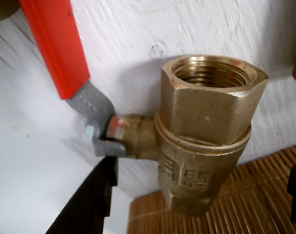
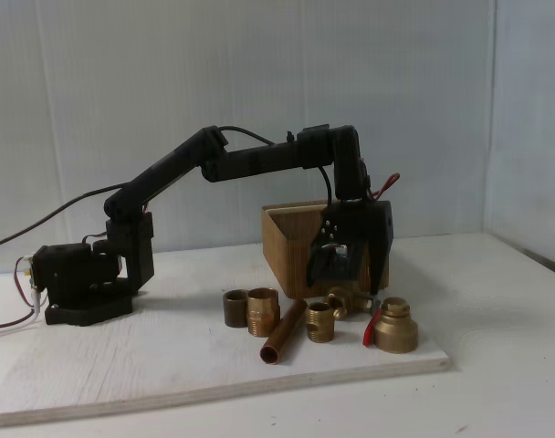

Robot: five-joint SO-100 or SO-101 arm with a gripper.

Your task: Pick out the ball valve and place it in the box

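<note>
Wooden and ribbed, one box [image 2: 291,246] stands at the back of the white worktop [image 2: 168,356]. Before it lie one copper tube [image 2: 283,331], one stepped brass cap [image 2: 395,326] and three short brass sleeves [image 2: 263,310]. One ball valve [image 2: 349,299], red-levered, sits between the gripper [image 2: 346,290] fingers, which are spread around it.

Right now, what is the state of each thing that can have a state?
hand: open, fingers either side of the valve, not gripping.
ball valve: resting on the board, outside the box.
box: upright, open-topped; contents hidden.
copper tube: lying down.
stepped brass cap: standing upright.
</note>
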